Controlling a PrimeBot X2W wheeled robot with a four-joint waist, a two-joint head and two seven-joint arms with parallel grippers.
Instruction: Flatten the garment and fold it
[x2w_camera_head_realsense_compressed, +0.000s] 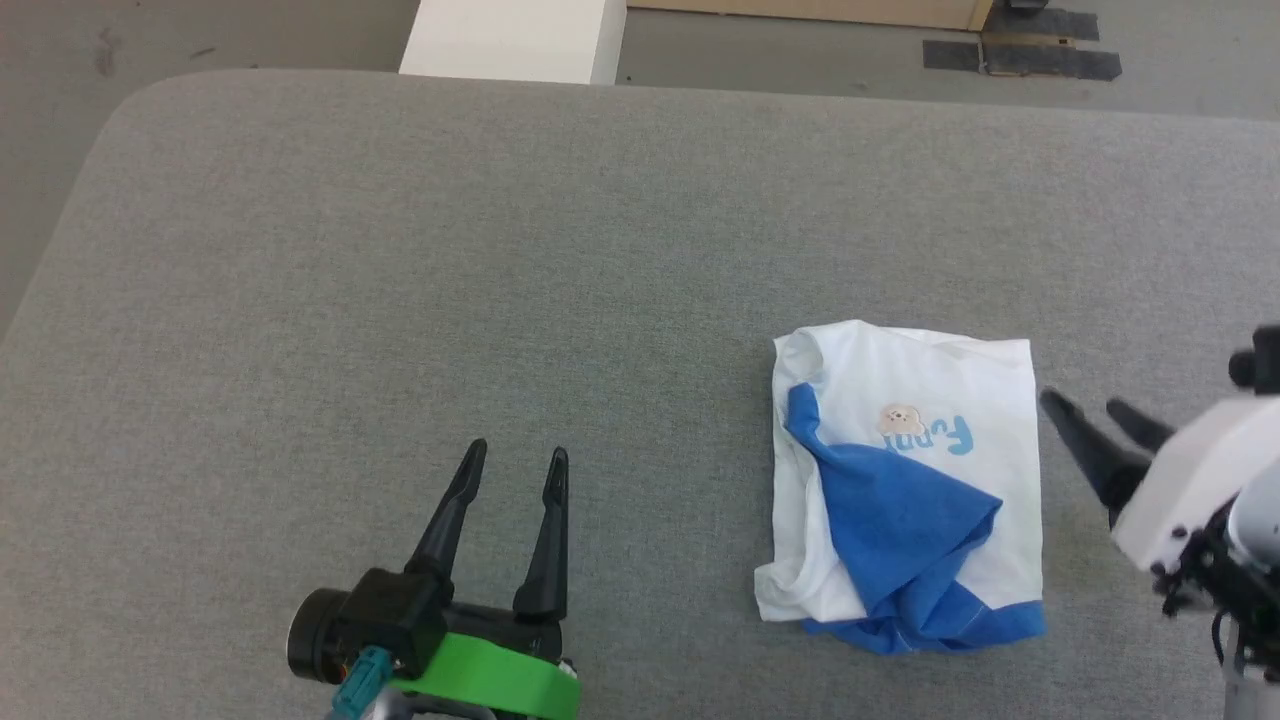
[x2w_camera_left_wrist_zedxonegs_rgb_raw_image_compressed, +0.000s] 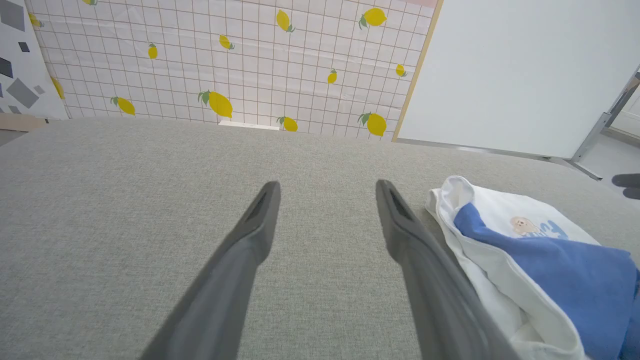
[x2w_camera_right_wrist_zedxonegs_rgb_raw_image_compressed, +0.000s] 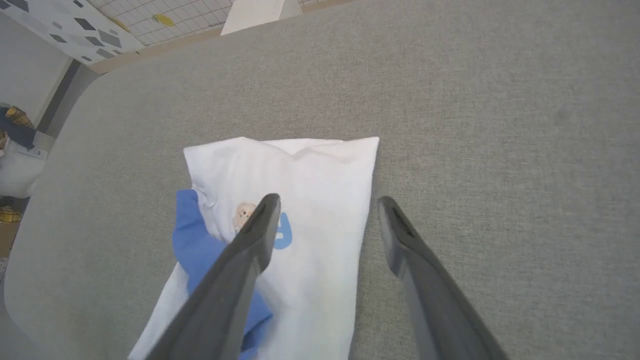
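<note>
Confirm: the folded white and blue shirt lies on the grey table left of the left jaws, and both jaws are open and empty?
Wrong side. The head view shows the shirt right of the left jaws, between them and the right jaws. The rest stands: folded, on the grey table, both jaws open and empty.
</note>
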